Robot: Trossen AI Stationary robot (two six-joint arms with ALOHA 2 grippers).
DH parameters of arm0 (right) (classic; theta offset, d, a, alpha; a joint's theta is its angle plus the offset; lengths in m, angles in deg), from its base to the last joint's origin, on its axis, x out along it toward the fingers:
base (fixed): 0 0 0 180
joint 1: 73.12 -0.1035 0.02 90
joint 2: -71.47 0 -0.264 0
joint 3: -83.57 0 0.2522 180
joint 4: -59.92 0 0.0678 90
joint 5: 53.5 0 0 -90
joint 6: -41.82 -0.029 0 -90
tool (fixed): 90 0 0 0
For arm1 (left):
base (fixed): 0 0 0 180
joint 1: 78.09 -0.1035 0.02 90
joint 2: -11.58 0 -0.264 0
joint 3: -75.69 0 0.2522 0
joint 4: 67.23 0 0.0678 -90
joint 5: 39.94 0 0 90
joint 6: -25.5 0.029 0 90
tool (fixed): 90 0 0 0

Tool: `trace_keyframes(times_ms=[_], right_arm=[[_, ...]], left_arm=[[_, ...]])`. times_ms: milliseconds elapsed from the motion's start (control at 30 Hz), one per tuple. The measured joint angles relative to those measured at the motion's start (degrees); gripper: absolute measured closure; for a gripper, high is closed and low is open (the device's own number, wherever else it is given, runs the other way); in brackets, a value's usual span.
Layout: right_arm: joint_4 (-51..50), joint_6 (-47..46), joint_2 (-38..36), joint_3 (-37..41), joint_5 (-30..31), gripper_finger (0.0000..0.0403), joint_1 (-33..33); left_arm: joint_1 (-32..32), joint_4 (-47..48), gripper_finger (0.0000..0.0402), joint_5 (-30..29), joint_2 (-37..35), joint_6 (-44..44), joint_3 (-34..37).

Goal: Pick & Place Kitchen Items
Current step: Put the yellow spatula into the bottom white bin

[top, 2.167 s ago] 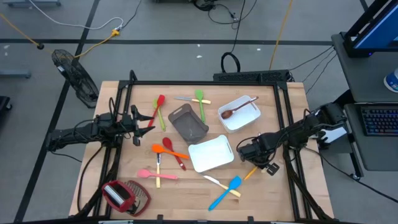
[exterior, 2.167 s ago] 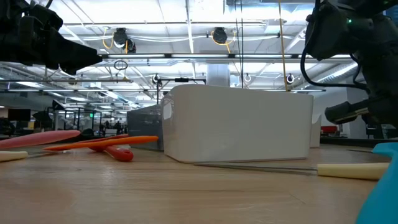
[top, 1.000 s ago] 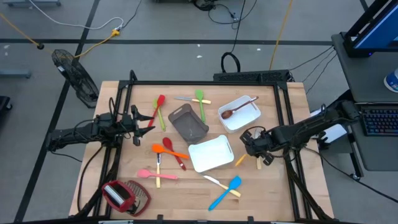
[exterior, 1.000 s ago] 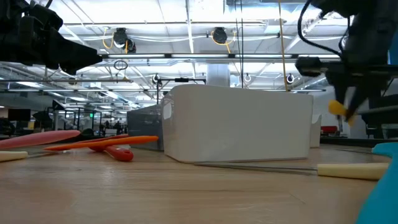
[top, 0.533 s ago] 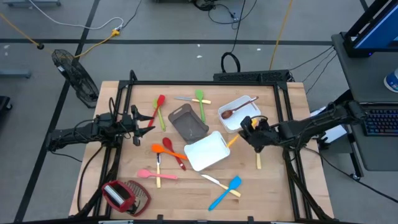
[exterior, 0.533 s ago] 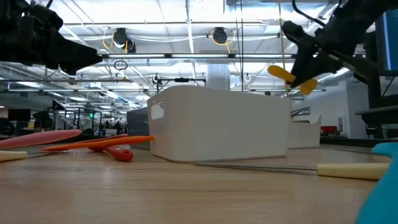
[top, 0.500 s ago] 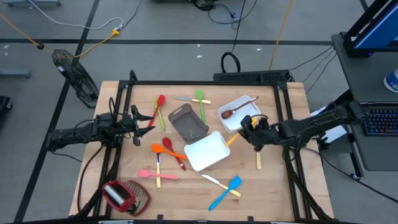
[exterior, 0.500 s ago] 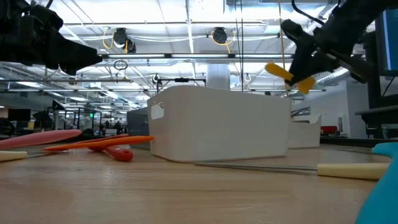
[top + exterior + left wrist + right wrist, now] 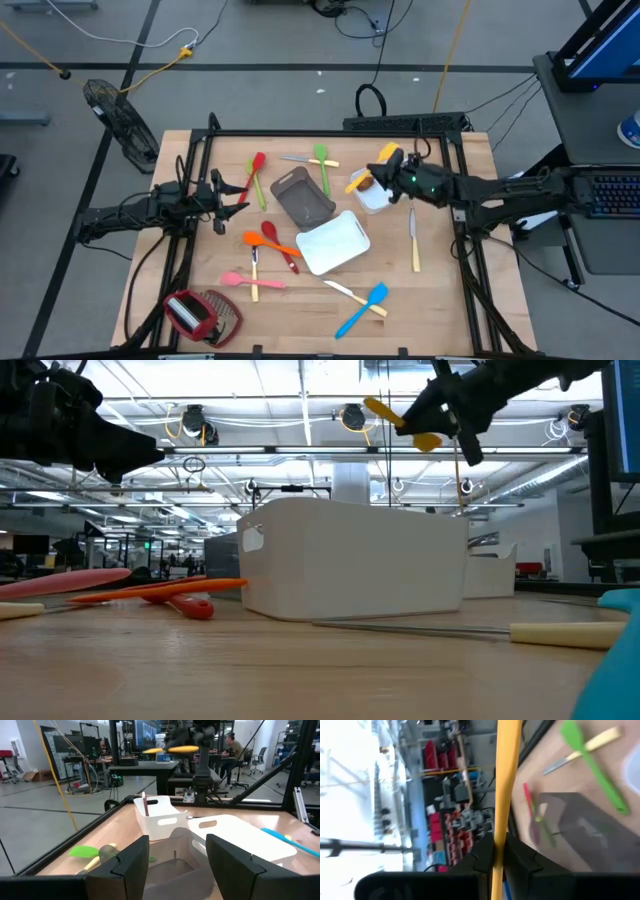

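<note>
A yellow utensil (image 9: 357,182) hangs in the air over the far white tray (image 9: 376,202), with my right gripper (image 9: 385,172) shut on it. The low view shows it high above the trays (image 9: 400,415), tilted. Other kitchen items lie flat on the table: a green spatula (image 9: 322,165), a red spoon (image 9: 256,170), an orange spatula (image 9: 265,240), a pink one (image 9: 240,280), a blue one (image 9: 365,308) and a pale-handled knife (image 9: 413,240). My left gripper (image 9: 235,205) waits open at the table's left side, level. My right gripper pinches the yellow utensil's handle (image 9: 496,832) between its two fingers (image 9: 482,854), partway along its length. It comes level from the table's right side, and the fingers lie across the handle. The utensil is lifted clear of everything, its ends sticking out on both sides of the fingers.
A second white tray (image 9: 333,243) stands askew at mid-table, beside a grey-brown tray (image 9: 302,195). A red-and-wire-mesh tool (image 9: 200,315) lies at the near left corner. A black frame (image 9: 462,200) runs around the table. Bare wood shows at the near right.
My right gripper has risen and gone from the near right toward the far edge, turning its wrist, and carries the yellow utensil to above the far white tray. On the way the middle white tray was pushed left and turned askew.
</note>
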Motion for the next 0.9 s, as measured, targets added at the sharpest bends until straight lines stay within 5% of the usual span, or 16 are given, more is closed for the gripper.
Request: trace_keyframes(times_ms=[267,567,900], right_arm=[[-0.1,2.3,0.6,0.4,-8.3,0.0378,4.5],[-0.1,11.7,0.6,0.4,-21.3,0.0378,5.0],[-0.8,20.8,1.0,0.4,-29.1,0.0378,3.8]], left_arm=[[0.0,0.0,0.0199,0.0,0.0,-3.2,0.0],[0.0,0.0,0.0199,0.0,0.0,-4.1,0.0],[0.0,0.0,0.0199,0.0,0.0,-10.4,0.0]])
